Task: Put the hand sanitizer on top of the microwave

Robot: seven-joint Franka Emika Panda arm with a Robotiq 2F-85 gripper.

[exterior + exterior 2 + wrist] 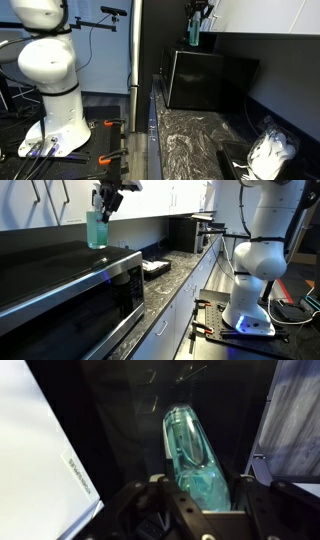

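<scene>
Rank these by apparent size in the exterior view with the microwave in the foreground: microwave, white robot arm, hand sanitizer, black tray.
1. microwave: largest, though it is also nearest the camera.
2. white robot arm.
3. hand sanitizer.
4. black tray.

I work along a dark marbled worktop (195, 140) that runs the length of the room, its polished stone catching pale glints of light. Behind it I see a dark backsplash (290, 85). In an exterior view white cupboards (170, 195) hang above the worktop, and grey drawer fronts (175, 310) with bar handles stand below it. The floor (110, 105) beside me is dark.
</scene>
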